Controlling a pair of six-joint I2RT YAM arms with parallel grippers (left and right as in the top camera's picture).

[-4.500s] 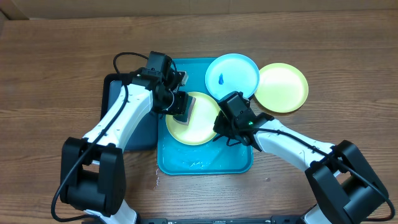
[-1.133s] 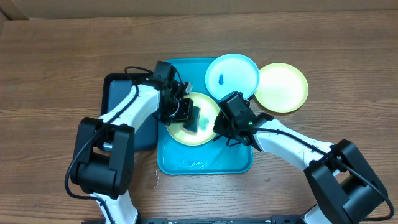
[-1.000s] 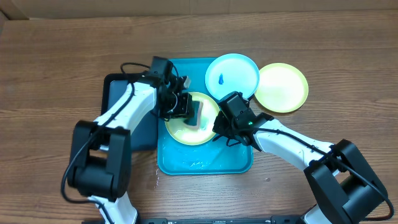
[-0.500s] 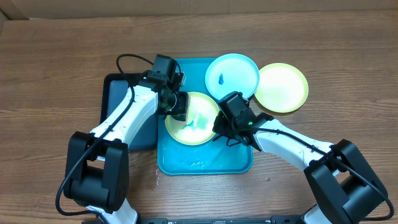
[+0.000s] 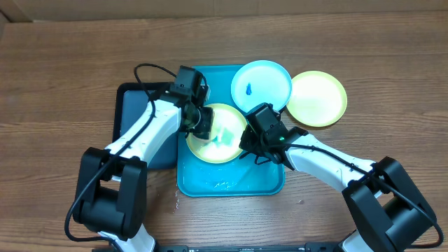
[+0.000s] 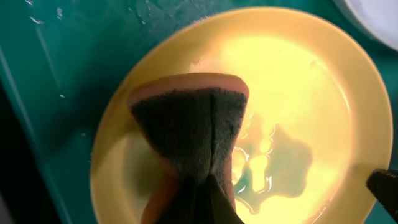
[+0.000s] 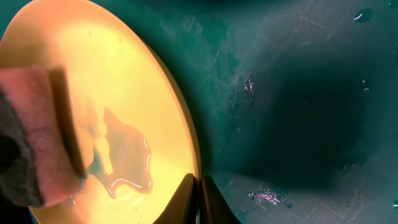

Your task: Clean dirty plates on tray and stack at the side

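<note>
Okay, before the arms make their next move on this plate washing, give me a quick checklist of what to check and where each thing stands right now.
1. Left gripper holds the sponge: ok, pinched at its middle.
2. Sponge on the yellow-green plate: ok, pressed on its surface.
3. Right gripper steadies that plate: ok, shut on its rim.
4. Plate wiped clean: not ok, a bluish puddle sits in its centre.
5. Light blue plate clean: not ok, a blue smudge shows on it.
6. Stacking base beside the tray: ok, the second yellow-green plate lies on the table there.
</note>
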